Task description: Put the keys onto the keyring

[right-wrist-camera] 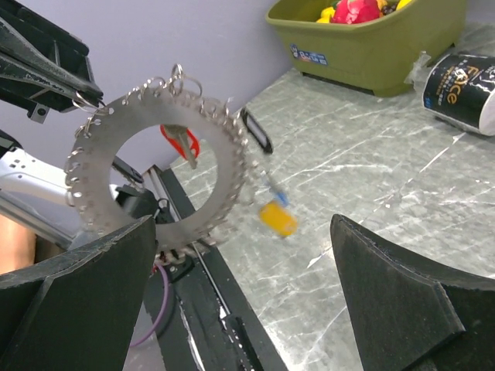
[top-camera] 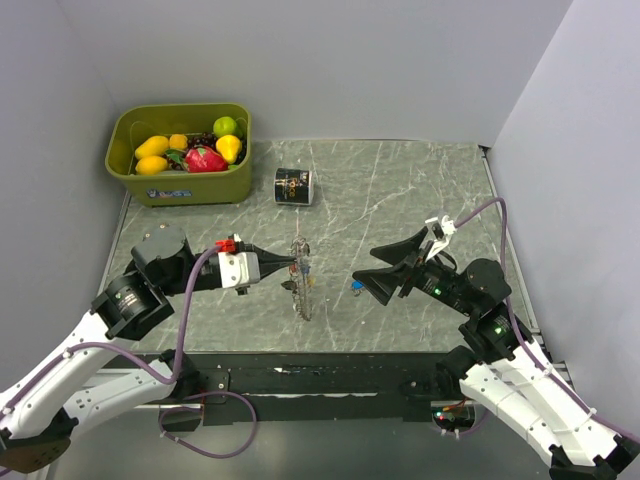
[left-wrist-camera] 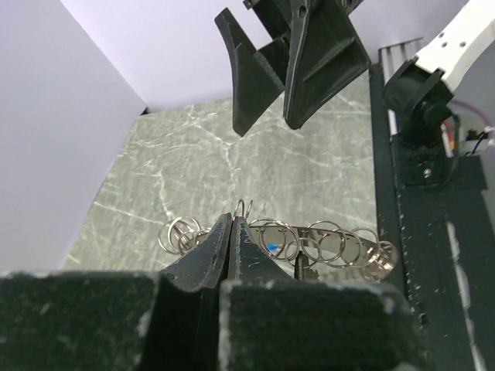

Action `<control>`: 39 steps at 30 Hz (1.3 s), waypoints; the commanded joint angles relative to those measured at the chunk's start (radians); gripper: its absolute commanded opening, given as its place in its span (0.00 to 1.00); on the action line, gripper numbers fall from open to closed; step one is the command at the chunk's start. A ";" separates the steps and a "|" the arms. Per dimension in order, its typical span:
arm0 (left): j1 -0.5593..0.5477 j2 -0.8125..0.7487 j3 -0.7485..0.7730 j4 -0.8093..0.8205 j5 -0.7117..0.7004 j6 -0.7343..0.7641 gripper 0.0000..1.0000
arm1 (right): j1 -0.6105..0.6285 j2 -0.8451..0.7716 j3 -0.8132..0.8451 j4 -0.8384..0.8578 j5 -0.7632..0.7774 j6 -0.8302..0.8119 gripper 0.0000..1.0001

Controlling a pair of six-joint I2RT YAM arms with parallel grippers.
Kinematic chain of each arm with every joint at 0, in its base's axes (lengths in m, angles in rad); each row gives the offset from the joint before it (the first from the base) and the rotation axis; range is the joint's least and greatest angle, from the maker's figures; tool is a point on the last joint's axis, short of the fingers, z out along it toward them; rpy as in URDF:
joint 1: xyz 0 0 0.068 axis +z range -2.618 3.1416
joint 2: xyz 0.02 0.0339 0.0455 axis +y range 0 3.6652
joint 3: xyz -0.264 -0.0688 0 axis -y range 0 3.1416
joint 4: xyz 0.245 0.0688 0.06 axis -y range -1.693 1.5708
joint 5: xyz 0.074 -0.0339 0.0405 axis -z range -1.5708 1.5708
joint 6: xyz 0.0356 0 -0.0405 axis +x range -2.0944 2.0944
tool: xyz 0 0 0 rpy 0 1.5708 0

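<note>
The keyring [top-camera: 300, 285] is a flat metal ring fringed with small split rings. It hangs upright above the table, edge-on in the top view. My left gripper [top-camera: 291, 265] is shut on one small ring at its rim, as the left wrist view shows [left-wrist-camera: 232, 220]. In the right wrist view the keyring [right-wrist-camera: 100, 154] faces me and a silver key [right-wrist-camera: 186, 147] hangs inside it. A blurred key with a blue head and yellow tag [right-wrist-camera: 277, 217] is just right of the ring, and shows in the top view [top-camera: 356, 287]. My right gripper [top-camera: 372, 271] is open and empty, facing the ring.
A small black labelled can [top-camera: 294, 186] lies on its side at the back. A green bin [top-camera: 180, 188] of toy fruit stands at the back left. The table's black front rail [top-camera: 320, 375] runs below the keyring.
</note>
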 commanded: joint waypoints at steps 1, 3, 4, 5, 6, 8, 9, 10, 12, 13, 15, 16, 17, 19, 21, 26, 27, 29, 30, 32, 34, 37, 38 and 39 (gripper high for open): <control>-0.003 -0.018 0.010 0.033 -0.019 0.068 0.01 | 0.006 0.000 0.035 0.012 0.023 -0.020 1.00; -0.003 -0.010 0.008 0.029 -0.024 0.068 0.01 | 0.006 0.003 0.032 0.012 0.026 -0.020 1.00; -0.003 -0.010 0.002 0.032 -0.026 0.067 0.01 | 0.004 0.008 0.032 0.012 0.026 -0.021 1.00; -0.001 -0.006 -0.001 0.035 -0.024 0.058 0.01 | 0.004 0.009 0.031 0.012 0.026 -0.021 1.00; -0.003 -0.003 -0.004 0.041 -0.021 0.054 0.01 | 0.006 0.011 0.031 0.012 0.026 -0.021 1.00; -0.003 0.005 -0.015 0.050 -0.026 0.030 0.01 | 0.004 0.017 0.029 0.012 0.030 -0.024 1.00; -0.003 0.008 -0.018 0.055 -0.032 0.024 0.01 | 0.004 0.017 0.029 0.012 0.034 -0.023 0.99; -0.001 0.011 -0.026 0.056 -0.030 0.018 0.01 | 0.004 0.020 0.029 -0.011 0.040 -0.026 1.00; -0.003 0.026 -0.033 0.061 -0.032 -0.007 0.01 | 0.006 0.029 0.031 -0.025 0.053 -0.030 1.00; -0.003 0.033 -0.036 0.058 -0.033 -0.013 0.01 | 0.004 0.031 0.031 -0.041 0.061 -0.030 0.99; -0.003 0.059 -0.040 0.047 -0.027 -0.050 0.01 | 0.006 0.040 0.034 -0.071 0.124 -0.014 1.00; -0.003 0.065 -0.044 0.044 -0.035 -0.062 0.01 | 0.004 0.046 0.037 -0.115 0.159 -0.003 1.00; -0.003 0.080 -0.050 0.044 -0.033 -0.097 0.01 | 0.004 0.054 0.047 -0.143 0.185 0.011 1.00; -0.003 0.095 -0.078 0.050 -0.007 -0.122 0.01 | 0.004 0.081 0.060 -0.184 0.242 0.019 1.00; -0.003 0.111 -0.104 0.085 0.016 -0.165 0.01 | 0.003 0.106 0.068 -0.229 0.260 0.028 1.00; -0.003 0.134 -0.194 0.193 0.074 -0.277 0.01 | 0.003 0.127 0.045 -0.249 0.280 0.042 1.00; -0.003 0.135 -0.204 0.213 0.079 -0.285 0.01 | 0.004 0.132 0.041 -0.252 0.284 0.042 1.00; -0.003 0.135 -0.222 0.222 0.076 -0.297 0.01 | 0.004 0.137 0.034 -0.258 0.294 0.043 1.00; -0.003 0.135 -0.227 0.227 0.074 -0.300 0.01 | 0.004 0.143 0.031 -0.264 0.297 0.040 1.00; -0.003 0.129 -0.239 0.225 0.065 -0.295 0.01 | 0.003 0.149 0.023 -0.273 0.302 0.040 1.00; -0.003 0.125 -0.248 0.221 0.063 -0.300 0.01 | 0.003 0.161 0.018 -0.287 0.302 0.042 1.00; -0.003 0.111 -0.263 0.222 0.074 -0.326 0.01 | 0.004 0.181 0.006 -0.299 0.293 0.042 1.00; -0.003 0.103 -0.268 0.225 0.073 -0.337 0.01 | 0.004 0.190 0.003 -0.305 0.291 0.042 1.00; -0.003 0.096 -0.282 0.233 0.066 -0.350 0.01 | 0.004 0.195 0.003 -0.309 0.284 0.043 1.00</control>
